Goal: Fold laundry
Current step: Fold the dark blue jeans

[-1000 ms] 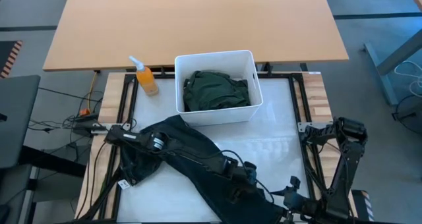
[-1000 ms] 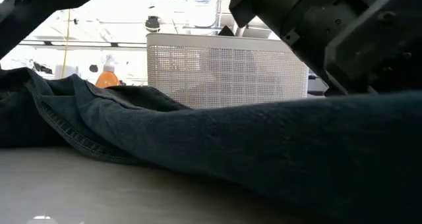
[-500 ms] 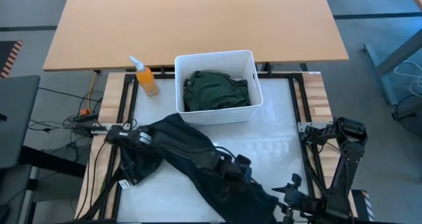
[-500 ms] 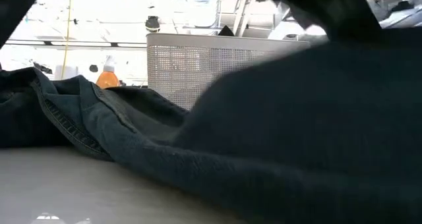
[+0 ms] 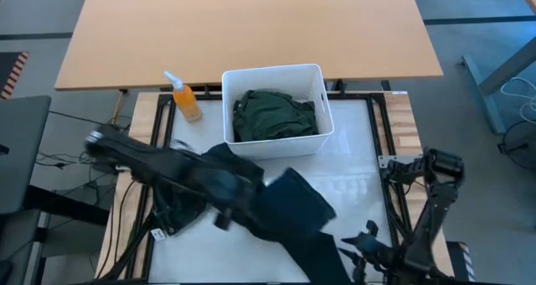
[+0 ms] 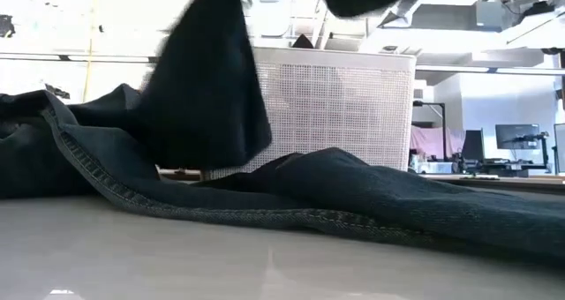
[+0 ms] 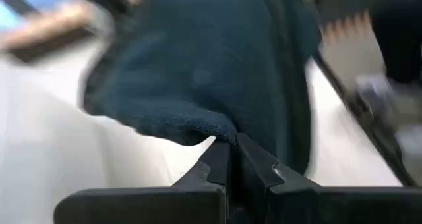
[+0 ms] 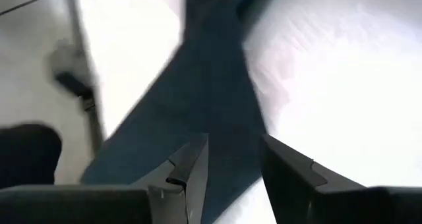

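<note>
Long dark trousers (image 5: 289, 226) lie slantwise across the white table top, from beside the bin toward the near edge. My left gripper (image 5: 247, 191) is raised above them, shut on a lifted part of the cloth (image 6: 212, 79) that hangs down from it. The rest of the trousers (image 6: 353, 194) lies flat on the table. My right gripper (image 8: 231, 168) is open near the table's near right corner (image 5: 360, 245), slanting down over one trouser leg (image 8: 204, 99). I cannot tell whether it touches the leg. My left gripper pinches a rounded fold of the trousers' cloth (image 7: 210, 129) between its two shut fingers (image 7: 221, 165). How many layers it has I cannot tell. The held part is lifted clear and hangs slack below the fingers, while the rest of the trousers stays on the table.
A white bin (image 5: 272, 109) with a dark green garment (image 5: 275, 115) inside stands at the table's far middle. An orange spray bottle (image 5: 184, 99) stands to its left. Bare white table top (image 5: 352, 176) lies right of the trousers.
My left gripper has risen fast from the trousers near the table's front and drawn back toward the left, taking a part of the cloth up with it. That part now hangs lifted; the rest of the trousers lies where it was.
</note>
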Controlling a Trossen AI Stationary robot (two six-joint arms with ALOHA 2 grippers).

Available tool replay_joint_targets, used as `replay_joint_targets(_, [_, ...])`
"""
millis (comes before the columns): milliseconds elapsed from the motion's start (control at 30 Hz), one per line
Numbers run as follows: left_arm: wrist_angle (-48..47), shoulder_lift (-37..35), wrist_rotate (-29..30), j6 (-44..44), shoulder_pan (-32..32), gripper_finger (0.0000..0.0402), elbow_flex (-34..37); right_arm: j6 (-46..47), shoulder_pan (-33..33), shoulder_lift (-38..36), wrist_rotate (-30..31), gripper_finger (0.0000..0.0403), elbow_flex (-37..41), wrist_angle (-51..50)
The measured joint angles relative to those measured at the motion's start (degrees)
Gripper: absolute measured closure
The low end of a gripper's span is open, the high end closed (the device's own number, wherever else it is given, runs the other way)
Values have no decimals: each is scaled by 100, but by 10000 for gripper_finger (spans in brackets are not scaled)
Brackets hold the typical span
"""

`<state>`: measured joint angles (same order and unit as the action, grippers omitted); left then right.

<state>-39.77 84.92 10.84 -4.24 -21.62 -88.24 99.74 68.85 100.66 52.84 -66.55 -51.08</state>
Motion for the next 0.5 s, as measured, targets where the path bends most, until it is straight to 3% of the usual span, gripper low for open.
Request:
replay_joint_targets(133, [1613, -1591, 458, 86, -205, 401, 1574, 545, -473, 0, -603, 223, 426, 75])
replay_joint_targets(267, [2734, -2779, 520, 45, -229, 401, 2837, 224, -1001, 0, -1322, 192, 672, 320])
replay_joint_targets(500, [3132, -4109, 621, 59, -233, 401, 3619, -1180, -1422, -4, -2112, 150, 776, 1365])
